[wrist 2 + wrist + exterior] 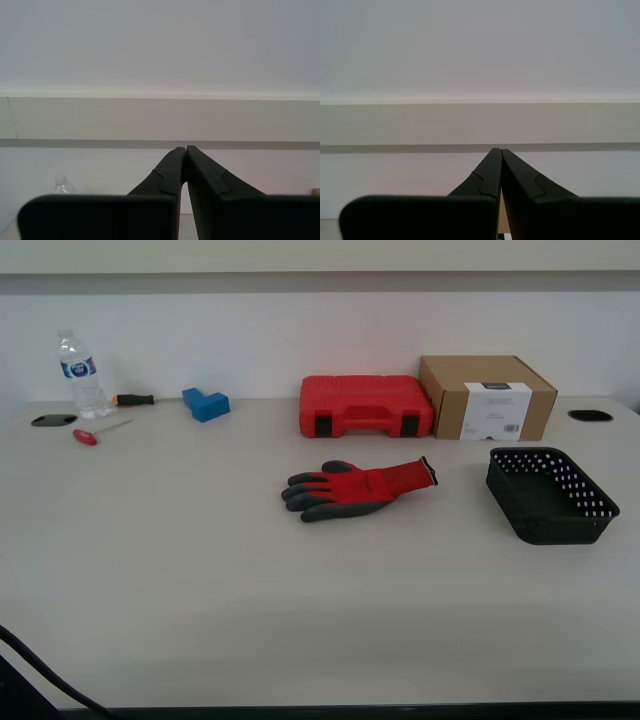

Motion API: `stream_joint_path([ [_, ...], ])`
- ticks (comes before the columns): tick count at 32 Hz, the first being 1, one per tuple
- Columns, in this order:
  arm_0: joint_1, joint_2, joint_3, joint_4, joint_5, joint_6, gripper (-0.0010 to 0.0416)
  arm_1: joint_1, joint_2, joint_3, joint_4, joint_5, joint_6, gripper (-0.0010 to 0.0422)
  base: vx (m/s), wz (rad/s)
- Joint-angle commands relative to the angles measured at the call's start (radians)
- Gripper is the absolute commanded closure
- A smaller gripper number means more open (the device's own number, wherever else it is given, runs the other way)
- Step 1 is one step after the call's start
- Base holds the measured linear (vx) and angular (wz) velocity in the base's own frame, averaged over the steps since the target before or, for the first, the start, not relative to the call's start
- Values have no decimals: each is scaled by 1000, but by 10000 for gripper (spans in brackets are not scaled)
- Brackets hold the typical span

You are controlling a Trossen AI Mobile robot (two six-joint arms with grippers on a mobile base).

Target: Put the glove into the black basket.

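Note:
The red knit glove with dark grey palm and fingertips lies flat on the table's middle, fingers toward the exterior view's left, cuff toward the right. The black basket with holed sides stands empty to the glove's right. Neither gripper shows in the exterior view. My first gripper is shut and empty, raised and facing the far wall. My second gripper is shut and empty, also facing the wall. Both are well away from the glove and basket.
A red plastic tool case and a brown cardboard box stand at the back behind the glove. A water bottle, two screwdrivers and a blue block sit at the back left. A dark cable crosses the near left corner.

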Motion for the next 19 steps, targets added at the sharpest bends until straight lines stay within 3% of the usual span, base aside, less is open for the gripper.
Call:
stream_joint_path([
  [1, 0, 0, 1, 3, 0, 2, 405, 0, 0, 1, 3, -1, 0, 412, 0, 0],
  [19, 0, 0, 1, 3, 0, 2, 405, 0, 0, 1, 3, -1, 0, 412, 0, 0],
])
